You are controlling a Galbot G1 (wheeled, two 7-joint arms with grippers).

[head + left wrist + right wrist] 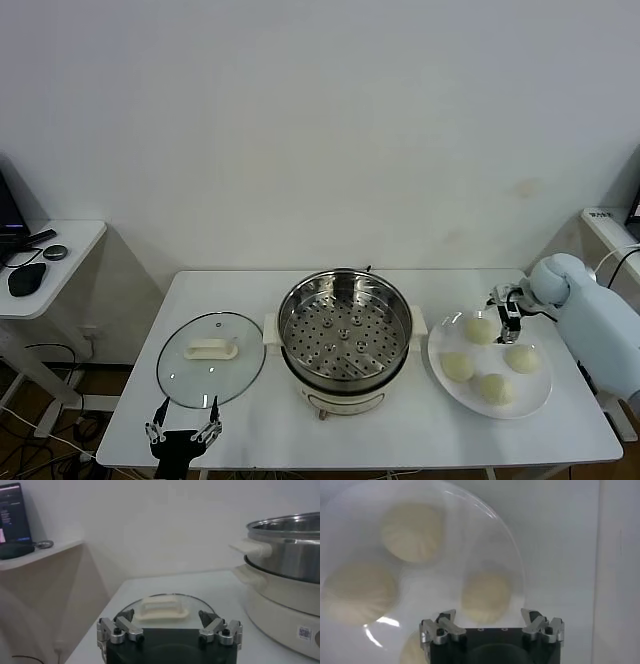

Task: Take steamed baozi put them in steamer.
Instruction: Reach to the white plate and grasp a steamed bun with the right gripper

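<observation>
Four steamed baozi (pixel 493 387) we list on the white plate (pixel 440 385) at the table's (pixel 250 290) right end; none in the pot yet.

- Steamer (pixel 345 335): mid-table, uncovered, perforated tray bare, just left of the plate.
- Glass lid (pixel 210 358): flat on the table, left of the steamer.
- Right gripper (pixel 508 315): above the plate's far edge, jaws spread wide, holding nothing. The bun beneath it (pixel 486 596) looks centred, though the wrist view is hazy.
- Left gripper (pixel 183 432): parked near the lid, jaws wide, empty.

Risks, in our judgement: soft dough may dent or slip under a hard pinch; neighbouring buns sit close and a fingertip could nudge one off the plate; a low carry might clip the steamer's rim.
</observation>
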